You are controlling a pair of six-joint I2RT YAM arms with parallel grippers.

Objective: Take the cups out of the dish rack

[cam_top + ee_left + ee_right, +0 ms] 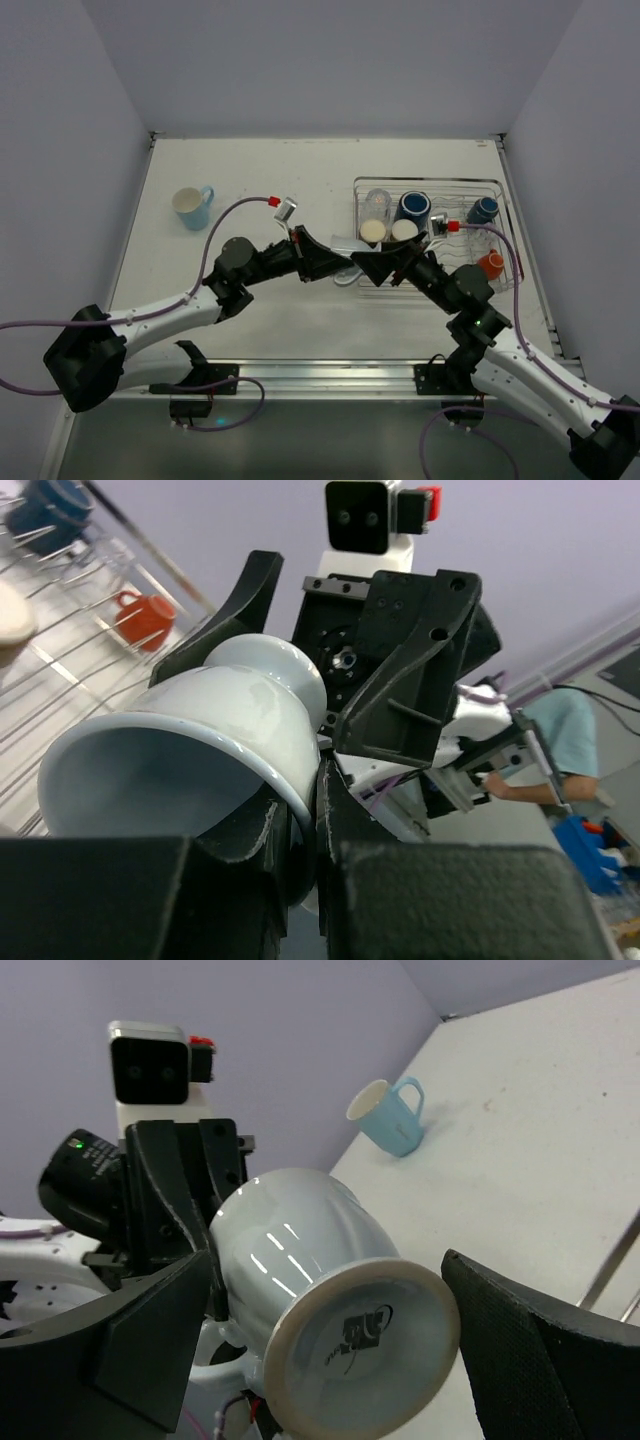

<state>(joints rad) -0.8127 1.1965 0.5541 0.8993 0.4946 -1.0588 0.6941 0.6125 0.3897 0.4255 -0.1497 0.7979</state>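
A pale white footed cup (pixel 346 263) hangs in the air between both arms, just left of the dish rack (pixel 503 196). My left gripper (pixel 300 815) is shut on the rim of that cup (pixel 190 745), one finger inside and one outside. My right gripper (pixel 335 1345) stands open around the cup's foot (pixel 355 1355), with its fingers (pixel 545 1350) apart from it. In the rack sit a dark navy cup (pixel 413 206), a blue cup (pixel 483 209), an orange cup (pixel 490 264), two cream cups (pixel 373 230) and a clear glass (pixel 377 200).
A light blue mug (pixel 192 208) stands upright on the table at the far left, also seen in the right wrist view (pixel 395 1118). The rack's wire prongs (pixel 60 680) and the orange cup (pixel 143 612) lie to the right of my left gripper.
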